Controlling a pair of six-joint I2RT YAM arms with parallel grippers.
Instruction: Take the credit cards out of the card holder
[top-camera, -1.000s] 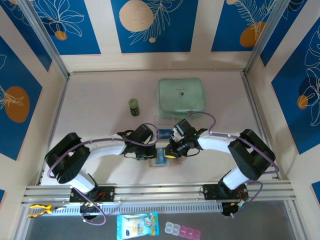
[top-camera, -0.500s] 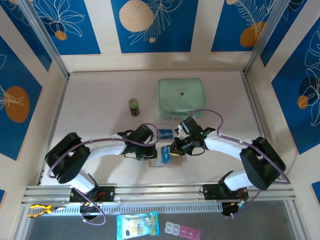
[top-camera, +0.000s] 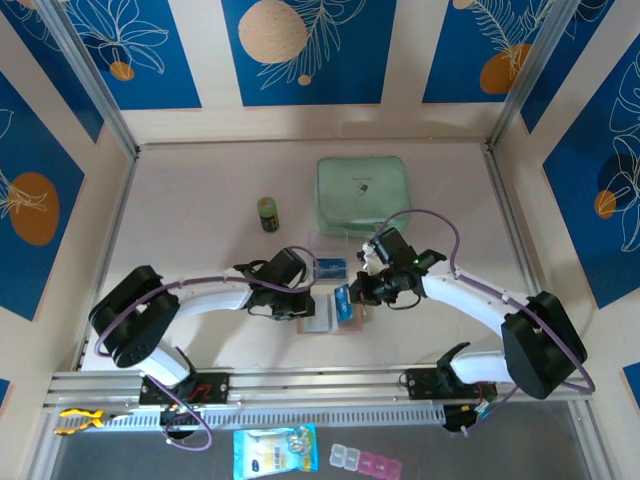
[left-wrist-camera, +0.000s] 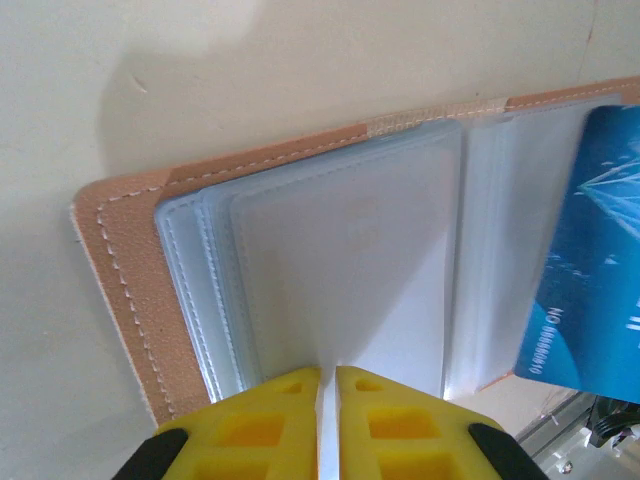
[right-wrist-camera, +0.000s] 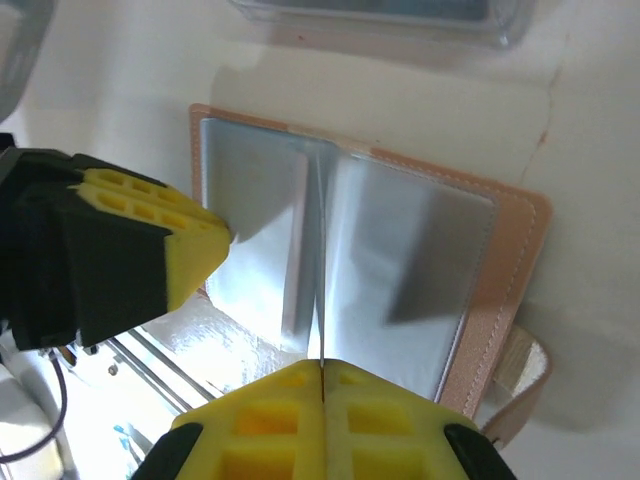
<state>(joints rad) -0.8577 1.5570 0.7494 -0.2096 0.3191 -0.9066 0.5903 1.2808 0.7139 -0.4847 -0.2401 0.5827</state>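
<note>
From where I'm standing, the two arms are meeting low over the near middle of the table (top-camera: 200, 230), right above the card holder (top-camera: 318, 327). It is lying open and flat there, its tan stitched cover (left-wrist-camera: 120, 270) facing down and its grey-clear pocket pages (left-wrist-camera: 340, 270) fanning upward. The left gripper (top-camera: 303, 308) is reaching in from the left. Through its wrist camera, the left gripper (left-wrist-camera: 328, 395) is showing its yellow fingers (left-wrist-camera: 260, 425) pressing almost together. Only a thin pale sliver is sitting between them, so they look to be pinching the edge of one clear page and pinning the card holder in place. The right gripper (top-camera: 352, 298) is coming in from the right, its fingers clamping on a blue credit card (top-camera: 343, 303). That card is tilting up on edge over the right half of the holder. In the right wrist view, the right gripper (right-wrist-camera: 323, 385) is gripping the credit card (right-wrist-camera: 321, 280) so that it shows only as a thin line running up along the fold of the card holder (right-wrist-camera: 510, 250). The left wrist view is catching the same credit card (left-wrist-camera: 590, 260) face-on, blue with white print, overlapping the right-hand pockets. I cannot tell whether its lower edge is sitting inside a pocket. Just beyond the holder, a clear packet (top-camera: 330, 268) with something blue inside is lying flat. Farther back, a mint-green zip case (top-camera: 363, 190) is sitting right by the right arm, and a small green-capped jar (top-camera: 267, 213) is standing apart from the arms.
</note>
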